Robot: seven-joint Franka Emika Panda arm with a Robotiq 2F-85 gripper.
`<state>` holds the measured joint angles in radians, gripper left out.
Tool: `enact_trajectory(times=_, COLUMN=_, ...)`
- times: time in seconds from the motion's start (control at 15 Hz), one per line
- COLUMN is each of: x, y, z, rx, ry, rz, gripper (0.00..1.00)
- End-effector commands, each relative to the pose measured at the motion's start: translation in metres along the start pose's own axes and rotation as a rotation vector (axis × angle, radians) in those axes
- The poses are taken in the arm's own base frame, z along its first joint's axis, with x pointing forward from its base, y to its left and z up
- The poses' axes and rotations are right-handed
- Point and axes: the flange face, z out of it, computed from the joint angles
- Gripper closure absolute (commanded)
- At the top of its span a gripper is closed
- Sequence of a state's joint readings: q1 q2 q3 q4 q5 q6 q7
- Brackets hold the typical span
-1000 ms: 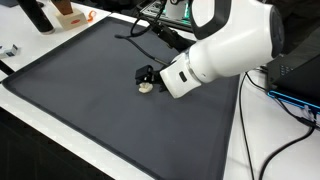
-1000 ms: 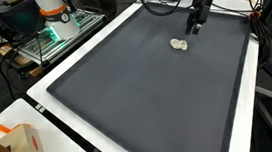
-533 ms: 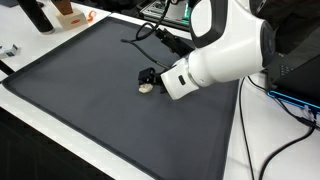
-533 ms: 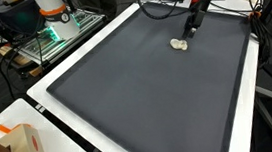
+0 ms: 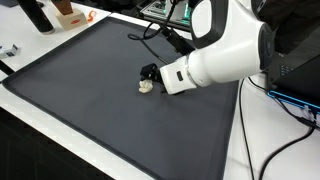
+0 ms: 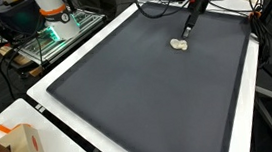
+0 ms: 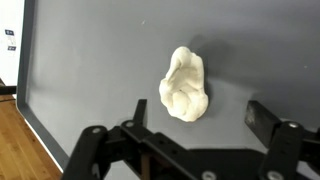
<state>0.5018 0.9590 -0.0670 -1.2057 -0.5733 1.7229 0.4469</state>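
Toward the middle of the wrist view, a white lump (image 7: pixel 185 85) lies on the dark mat (image 7: pixel 90 50) covering the counter (image 7: pixel 8 65). The hand (image 7: pixel 198 118) hangs close over it, fingers spread wide enough to clear both sides.

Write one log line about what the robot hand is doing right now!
hand: open, empty | place: just above white lump, not touching | white lump: lying on dark mat
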Motion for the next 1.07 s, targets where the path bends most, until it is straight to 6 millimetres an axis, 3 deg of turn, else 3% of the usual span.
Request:
enact_trajectory(times=0.0, x=-0.005, y=0.0, z=0.002, rx=0.073, ry=-0.069, rz=0.068, gripper=0.0)
enact_trajectory(times=0.47, x=-0.005, y=0.022, z=-0.004, rx=0.196, ry=-0.086, rz=0.163, gripper=0.0)
enact_trajectory(times=1.0, x=-0.005, y=0.071, z=-0.024, rx=0.35, ry=-0.077, rz=0.241, gripper=0.0)
